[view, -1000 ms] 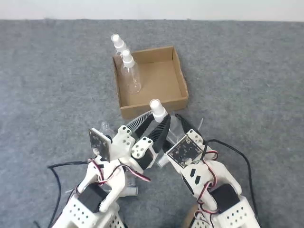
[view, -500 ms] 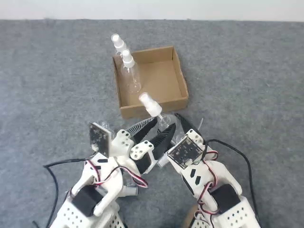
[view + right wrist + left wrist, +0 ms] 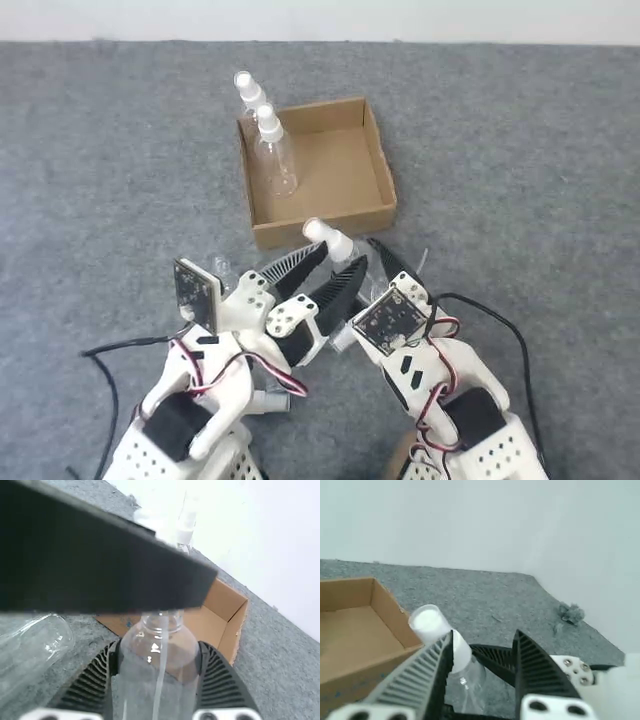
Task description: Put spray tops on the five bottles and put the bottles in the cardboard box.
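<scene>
Clear plastic bottle [image 3: 159, 645] is standing pinched between your right gripper's [image 3: 159, 653] fingers, just before the cardboard box [image 3: 385, 175]. Your left gripper [image 3: 484, 640] is gaping around the tilted spray top [image 3: 427, 622]. You're mid-capping, so straightening and twisting it down likely come next.

A clear bottle [image 3: 159, 655] with a white spray top [image 3: 322, 233] tilts just before the open cardboard box [image 3: 372, 160] holding two other capped bottles [image 3: 277, 160].
</scene>
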Motion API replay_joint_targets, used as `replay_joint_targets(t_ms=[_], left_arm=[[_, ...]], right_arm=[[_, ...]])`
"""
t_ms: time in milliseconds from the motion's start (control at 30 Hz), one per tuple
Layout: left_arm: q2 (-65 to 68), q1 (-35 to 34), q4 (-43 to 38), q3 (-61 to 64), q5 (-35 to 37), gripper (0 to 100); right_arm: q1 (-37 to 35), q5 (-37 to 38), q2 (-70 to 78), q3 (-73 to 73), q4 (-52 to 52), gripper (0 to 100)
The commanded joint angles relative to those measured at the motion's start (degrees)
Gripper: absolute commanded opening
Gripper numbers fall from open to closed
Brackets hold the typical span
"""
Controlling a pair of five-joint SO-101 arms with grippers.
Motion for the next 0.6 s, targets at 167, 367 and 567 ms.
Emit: replay_joint_targets(t_ms=[167,367,567], left_arm=[[-0.79,-5.71,-1.58,-3.12,0.88,17],[-0.79,-5.54,-2.2,-2.33,0.88,13],[-0.79,-1.32,-7.21,1.27,0.62,7]], right_arm=[[-0.57,-0.09,-1.19,-3.87,-0.4,1.6],[-0.57,-0.09,-1.19,-3.78,-0.31,1.6],[-0.57,-0.09,-1.19,-3.69,0.13,1.6]])
